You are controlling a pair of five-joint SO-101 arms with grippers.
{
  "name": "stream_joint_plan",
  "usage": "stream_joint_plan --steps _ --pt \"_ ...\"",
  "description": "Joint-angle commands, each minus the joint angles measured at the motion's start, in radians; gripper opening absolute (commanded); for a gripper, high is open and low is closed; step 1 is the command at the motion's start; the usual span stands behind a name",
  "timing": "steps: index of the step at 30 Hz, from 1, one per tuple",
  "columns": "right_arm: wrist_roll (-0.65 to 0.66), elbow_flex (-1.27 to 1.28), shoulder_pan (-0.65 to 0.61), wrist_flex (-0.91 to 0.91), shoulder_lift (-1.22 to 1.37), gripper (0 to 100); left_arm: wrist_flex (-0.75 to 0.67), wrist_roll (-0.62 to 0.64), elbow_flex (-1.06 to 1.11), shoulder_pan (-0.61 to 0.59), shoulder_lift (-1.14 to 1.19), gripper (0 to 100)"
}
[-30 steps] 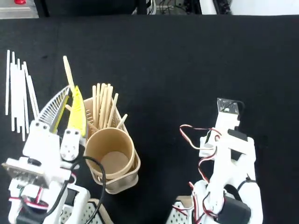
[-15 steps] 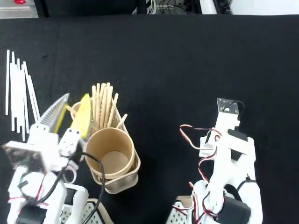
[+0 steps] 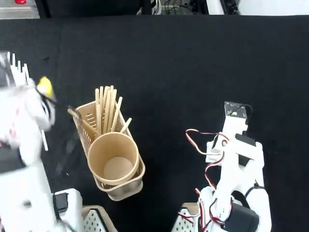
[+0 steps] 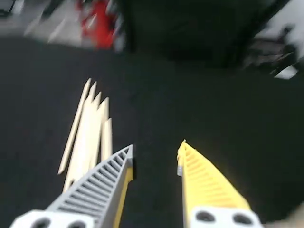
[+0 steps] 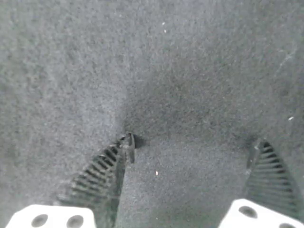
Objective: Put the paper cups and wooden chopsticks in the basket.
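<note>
A beige slotted basket [image 3: 126,189] stands left of the middle with a paper cup [image 3: 115,164] nested upright in it. A bundle of wooden chopsticks [image 3: 106,110] stands in its far end, and one more leans at the left corner. Loose chopsticks [image 3: 17,72] lie at the far left, partly behind my blurred left arm [image 3: 21,125]. In the left wrist view they [image 4: 88,130] lie just beyond my open, empty left gripper [image 4: 156,152]. My right gripper [image 5: 192,145] is open over bare black cloth; its arm [image 3: 236,145] stands folded at the lower right.
Black cloth [image 3: 193,63] covers the whole table; its middle and far right hold nothing. Cables and a red object [image 3: 20,2] sit beyond the far edge. The arms' white bases [image 3: 91,220] are at the near edge.
My left arm has swung away from the basket to the left, toward the loose chopsticks. The chopstick between its fingers a second ago is out of its grip. The right arm has kept still.
</note>
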Motion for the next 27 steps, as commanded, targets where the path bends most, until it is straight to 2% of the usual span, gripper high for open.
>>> stream_joint_plan --steps 1,6,18,27 --pt "0.006 0.005 0.011 -0.002 -0.013 38.2 0.005 -0.112 -0.163 -0.084 0.321 16" --pt "0.006 0.005 0.011 -0.002 -0.013 38.2 0.006 -0.153 -0.303 -0.147 0.644 16" --pt "0.006 0.005 0.011 -0.002 -0.013 38.2 0.008 -0.146 -0.717 -0.234 1.290 16" --pt "0.006 0.005 0.011 -0.002 -0.013 38.2 0.058 -0.146 -0.941 -0.219 1.590 16"
